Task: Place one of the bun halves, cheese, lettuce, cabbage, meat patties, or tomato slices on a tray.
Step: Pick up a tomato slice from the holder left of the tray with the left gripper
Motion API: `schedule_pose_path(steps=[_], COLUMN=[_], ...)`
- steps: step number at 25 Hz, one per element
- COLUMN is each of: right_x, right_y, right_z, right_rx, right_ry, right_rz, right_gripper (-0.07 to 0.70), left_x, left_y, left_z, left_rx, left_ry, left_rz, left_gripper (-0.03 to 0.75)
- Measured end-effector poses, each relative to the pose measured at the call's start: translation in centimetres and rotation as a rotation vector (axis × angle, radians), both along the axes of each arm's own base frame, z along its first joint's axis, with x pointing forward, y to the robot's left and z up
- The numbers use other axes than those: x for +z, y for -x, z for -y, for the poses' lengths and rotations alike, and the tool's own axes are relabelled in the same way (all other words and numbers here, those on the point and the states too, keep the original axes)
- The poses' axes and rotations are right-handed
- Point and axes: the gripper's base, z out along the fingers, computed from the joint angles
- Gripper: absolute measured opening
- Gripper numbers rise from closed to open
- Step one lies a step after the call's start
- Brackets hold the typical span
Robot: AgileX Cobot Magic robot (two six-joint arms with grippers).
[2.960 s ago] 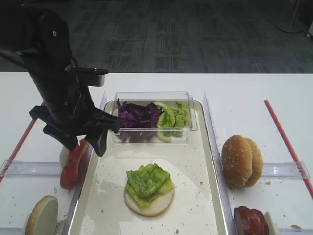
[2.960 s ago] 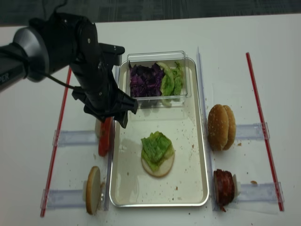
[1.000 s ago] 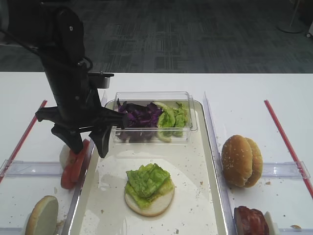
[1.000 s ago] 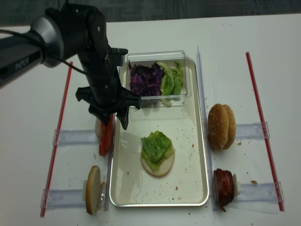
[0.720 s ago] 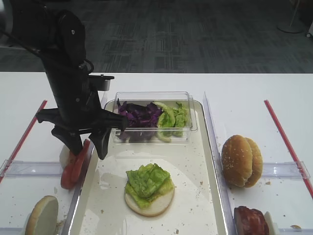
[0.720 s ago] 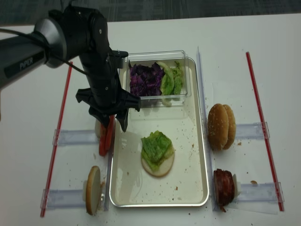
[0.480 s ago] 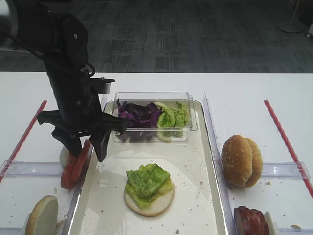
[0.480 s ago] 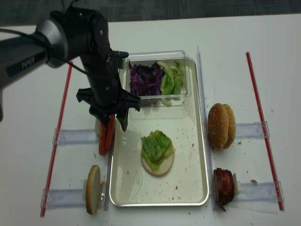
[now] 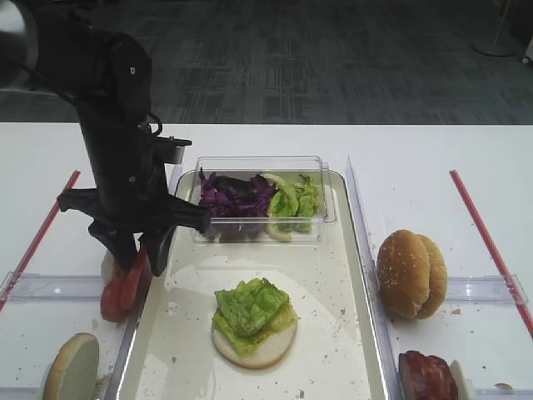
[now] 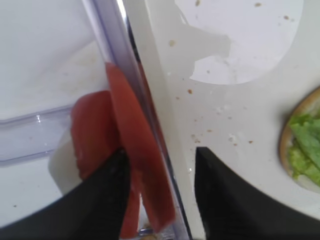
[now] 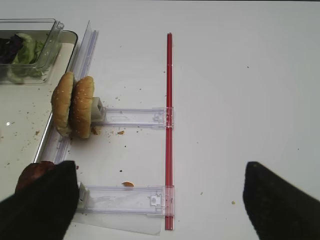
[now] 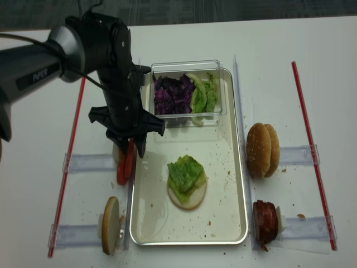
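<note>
tomato slices (image 10: 125,165) upright at tray (image 9: 350,242) left rim, outside | my left end effector (image 10: 160,200) straddles nearest slice and rim, jaws apart, not clamped | tray floor right of rim open up to lettuce-topped bun (image 9: 254,321) | right end effector (image 11: 160,200) apart over bare bench (image 11: 240,75)

lab: white bench (image 9: 433,158), carpet-tiled floor (image 9: 333,67)

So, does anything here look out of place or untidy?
Only small things. Crumbs speckle the tray floor and the table near the bun halves on the right. The tomato slices stand on edge and lean against the tray's left rim. Nothing looks spilled or damaged.
</note>
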Motion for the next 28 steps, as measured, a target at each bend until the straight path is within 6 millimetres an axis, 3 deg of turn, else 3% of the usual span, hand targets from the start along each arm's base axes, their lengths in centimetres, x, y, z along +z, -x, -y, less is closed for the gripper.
schedule_pose_path(steps=[8,17,28], right_x=[0.00,0.00,0.00], right_y=[0.00,0.00,0.00], right_z=[0.00,0.00,0.00], right_rx=[0.000,0.000,0.000], right_ry=[0.000,0.000,0.000], right_rz=[0.000,0.000,0.000], right_gripper=[0.678,0.678,0.678], left_x=[-0.16,-0.16,-0.16], left_y=[-0.18,-0.24,-0.21], left_z=[-0.34,-0.47,-0.50], left_rx=[-0.010,-0.016,-0.017], left_ry=[-0.040,-0.054,-0.057], left_rz=[0.013,0.019,0.016], left_gripper=[0.215,0.062,0.041])
